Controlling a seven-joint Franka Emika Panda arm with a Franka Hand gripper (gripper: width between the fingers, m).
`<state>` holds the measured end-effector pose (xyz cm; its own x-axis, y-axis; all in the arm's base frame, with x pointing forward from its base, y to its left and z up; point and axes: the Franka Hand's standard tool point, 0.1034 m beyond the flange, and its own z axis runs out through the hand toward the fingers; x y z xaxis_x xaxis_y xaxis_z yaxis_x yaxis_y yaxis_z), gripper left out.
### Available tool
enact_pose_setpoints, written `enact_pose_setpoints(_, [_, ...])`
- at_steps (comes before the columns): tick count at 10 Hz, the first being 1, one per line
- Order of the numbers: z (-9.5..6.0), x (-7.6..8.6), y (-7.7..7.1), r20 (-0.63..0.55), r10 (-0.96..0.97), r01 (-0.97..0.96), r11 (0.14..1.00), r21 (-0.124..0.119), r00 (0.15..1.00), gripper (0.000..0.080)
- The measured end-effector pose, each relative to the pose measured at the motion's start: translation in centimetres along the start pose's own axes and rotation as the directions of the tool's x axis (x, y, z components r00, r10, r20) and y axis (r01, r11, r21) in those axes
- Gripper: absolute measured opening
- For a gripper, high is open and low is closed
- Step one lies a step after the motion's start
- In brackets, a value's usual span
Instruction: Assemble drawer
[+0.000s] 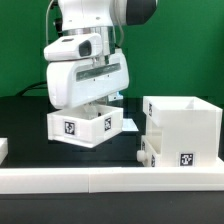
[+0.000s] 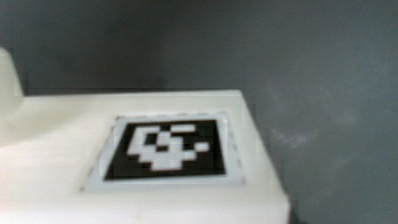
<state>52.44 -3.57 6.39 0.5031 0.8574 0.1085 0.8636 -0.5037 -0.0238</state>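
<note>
A small open-topped white box [image 1: 85,126] with a square tag on its front hangs in my gripper above the black table left of centre in the exterior view. My gripper [image 1: 101,103] reaches down into its open top, and the fingers are hidden by the hand and the box walls. The large white casing [image 1: 185,130] stands at the exterior view's right, tag on its front. A second small white box [image 1: 150,152] sits against the casing's lower left side. The wrist view shows a white box face [image 2: 71,130] with its tag [image 2: 169,148] very close, and no fingers.
A low white rail [image 1: 100,178] runs along the table's front edge. A white piece [image 1: 3,149] shows at the exterior view's left edge. Dark table [image 2: 329,100] lies beside the box in the wrist view. A green wall stands behind.
</note>
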Motion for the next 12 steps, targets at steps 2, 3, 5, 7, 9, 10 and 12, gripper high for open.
enact_pose_setpoints(2, [0.1,-0.2,-0.1,0.001,-0.121,0.121,0.993,0.003,0.993,0.0041])
enact_pose_setpoints(3, [0.2,-0.2,-0.1,0.001,-0.151,0.151,0.989,0.004,0.989,0.0041])
enact_pose_setpoints(5, [0.2,-0.1,0.1,0.015,-0.309,0.309,0.951,0.003,0.951,0.0041])
enact_pose_setpoints(7, [0.6,0.8,0.8,0.016,-0.353,0.353,0.936,0.002,0.935,0.0041])
enact_pose_setpoints(9, [0.7,1.8,1.2,0.034,-0.410,0.411,0.912,-0.005,0.911,0.0041])
enact_pose_setpoints(10, [0.8,1.6,1.1,0.033,-0.404,0.404,0.915,-0.003,0.914,0.0041])
enact_pose_setpoints(12, [0.9,1.4,1.1,0.033,-0.402,0.402,0.916,-0.001,0.915,0.0041])
